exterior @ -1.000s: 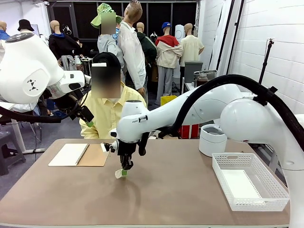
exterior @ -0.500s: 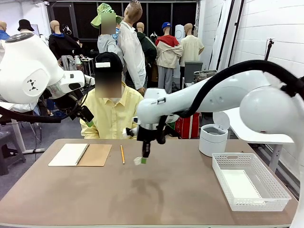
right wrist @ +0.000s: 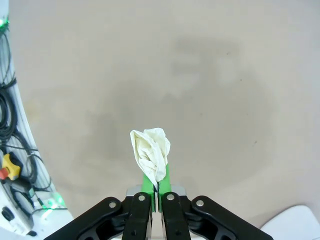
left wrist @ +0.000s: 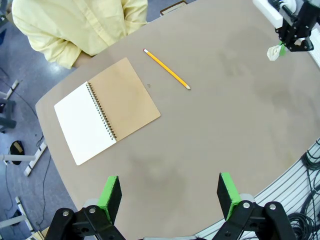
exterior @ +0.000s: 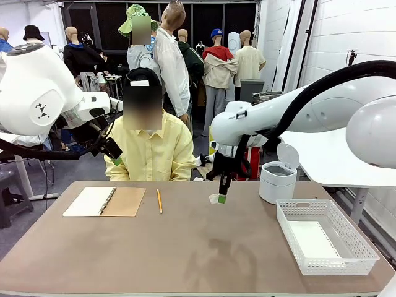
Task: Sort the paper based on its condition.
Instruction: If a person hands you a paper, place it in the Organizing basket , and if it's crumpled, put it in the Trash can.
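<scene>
Paper (right wrist: pixel 150 152), crumpled into a small wad, hangs pinched between the closed green pads of the right gripper (exterior: pixel 219 197), carried above the brown table (exterior: pixel 185 247) and partway toward the white lidded bin (exterior: pixel 276 182) that stands at the far right. To finish this step well, the arm should, by the look of it, keep the pinch firm until the wad is squarely over the bin's open mouth, clear of the raised lid, and only then let go. Nearest the camera side of the bin sits one white basket (exterior: pixel 325 238) with one flat sheet (exterior: pixel 314 240) lying inside. The left gripper (left wrist: pixel 170 192) hangs high over the table with jaws wide and nothing between them. Well to the left of the bin lie one pencil (exterior: pixel 159 201) and one open spiral notebook (exterior: pixel 104 202). Beyond the table sits one person in a yellow shirt (exterior: pixel 150 154).
</scene>
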`<state>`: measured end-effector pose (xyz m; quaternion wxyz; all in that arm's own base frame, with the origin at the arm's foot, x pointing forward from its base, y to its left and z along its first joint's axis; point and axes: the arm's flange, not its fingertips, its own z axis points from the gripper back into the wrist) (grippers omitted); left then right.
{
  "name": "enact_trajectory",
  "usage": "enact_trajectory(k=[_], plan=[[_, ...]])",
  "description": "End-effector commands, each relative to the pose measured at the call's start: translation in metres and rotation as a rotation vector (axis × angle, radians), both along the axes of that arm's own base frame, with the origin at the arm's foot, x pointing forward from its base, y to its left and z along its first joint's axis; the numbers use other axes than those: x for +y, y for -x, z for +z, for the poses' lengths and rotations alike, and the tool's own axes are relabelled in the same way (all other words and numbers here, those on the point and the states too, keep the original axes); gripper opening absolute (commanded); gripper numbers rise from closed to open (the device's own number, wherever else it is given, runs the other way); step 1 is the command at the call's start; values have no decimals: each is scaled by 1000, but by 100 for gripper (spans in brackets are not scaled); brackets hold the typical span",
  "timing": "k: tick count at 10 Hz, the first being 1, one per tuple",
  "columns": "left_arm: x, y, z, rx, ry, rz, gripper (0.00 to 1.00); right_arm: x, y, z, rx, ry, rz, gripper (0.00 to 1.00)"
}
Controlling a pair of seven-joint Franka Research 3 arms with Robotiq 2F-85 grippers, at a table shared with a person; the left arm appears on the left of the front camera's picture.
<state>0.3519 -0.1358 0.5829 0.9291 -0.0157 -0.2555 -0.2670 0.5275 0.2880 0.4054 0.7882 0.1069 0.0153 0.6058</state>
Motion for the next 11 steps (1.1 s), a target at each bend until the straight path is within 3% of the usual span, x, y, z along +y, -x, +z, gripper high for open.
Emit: enact_trajectory(k=[1,6,8,11], plan=[[1,0,0,-4,4,-1,100,5,-5,-7,-7,18,22,0],[1,0,0,-4,4,-1,100,4,0,-7,5,8,13,0],[1,0,0,-4,4,-1,100,-6,-11,12,-148,185,-231,0],[1,0,0,-4,4,-1,100,-35,-34,34,-227,362,-452,0]])
